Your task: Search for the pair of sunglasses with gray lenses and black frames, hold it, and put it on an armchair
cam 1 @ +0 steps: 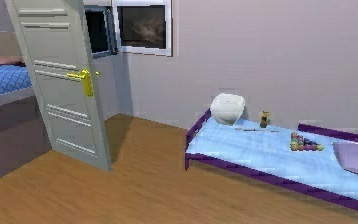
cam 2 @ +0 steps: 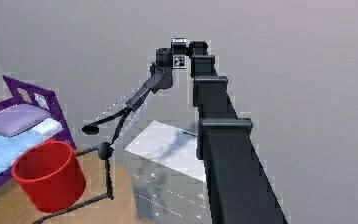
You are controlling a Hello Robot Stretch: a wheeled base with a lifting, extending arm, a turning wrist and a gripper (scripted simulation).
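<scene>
Forward view: a white door (cam 1: 62, 85) stands ajar at the left, with a yellow handle (cam 1: 82, 80). Past it, at the far left edge, I see a corner of a blue-covered bed (cam 1: 5, 78). There is a dark window (cam 1: 142, 25) at top centre and wood floor (cam 1: 117, 180) across the bottom.

At lower right is a purple-framed bed (cam 1: 242, 150) with a light blue sheet. On it sit a round white lump (cam 1: 228, 107), a small brown bottle-like thing (cam 1: 264, 119), a row of small coloured bits (cam 1: 306, 145) and a lilac pillow (cam 1: 353, 157) at the right edge. A thin dark sliver (cam 1: 249, 127) lies just right of the lump. I can't tell whether that is the sunglasses.

Arm side view: the dark arm (cam 2: 222, 140) runs from bottom right of centre up to top centre, ending at the white marker squares (cam 2: 177, 45). The end effector (cam 2: 100, 138) slants down-left from there, its far end just above a red bucket (cam 2: 47, 178) at lower left. Thin dark rods cross below the tip. I can't tell how its fingers are set, or whether it holds anything.

A pale chest of drawers (cam 2: 167, 170) sits bottom centre, beside the arm. The purple-framed bed and its lilac pillow show again at the left edge.
</scene>
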